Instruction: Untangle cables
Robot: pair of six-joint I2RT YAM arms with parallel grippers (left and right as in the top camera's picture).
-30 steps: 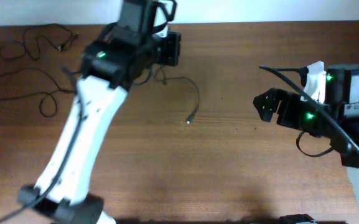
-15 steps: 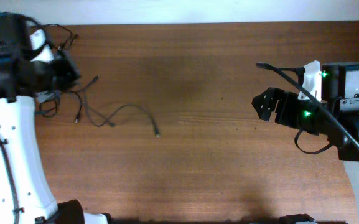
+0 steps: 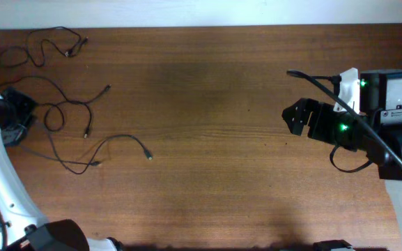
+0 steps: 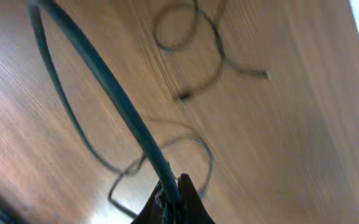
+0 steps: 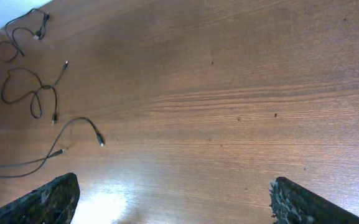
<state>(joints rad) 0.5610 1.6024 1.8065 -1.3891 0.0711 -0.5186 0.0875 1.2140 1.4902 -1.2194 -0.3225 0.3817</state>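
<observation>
The cables lie as separate thin black strands on the left part of the wooden table. One cable (image 3: 42, 43) curls at the back left corner. A second cable (image 3: 67, 106) forms a loop in front of it. A third cable (image 3: 127, 137) trails right and ends in a metal plug (image 3: 148, 156). My left gripper (image 3: 19, 115) sits at the far left edge, shut on a cable (image 4: 114, 102) that rises taut from its tips (image 4: 170, 198). Far to the right, my right gripper (image 3: 292, 118) hangs open and empty (image 5: 173, 208), well away from every strand.
The right arm's own thick black cable (image 3: 326, 87) arches over its wrist. The wooden table (image 3: 214, 174) ends at a pale wall along the back. The left arm's white link (image 3: 2, 188) crosses the front left corner.
My left arm has swung from the table's back middle to the far left edge, dragging a cable with it. The strands now lie spread out at the left. The right arm has not moved.
</observation>
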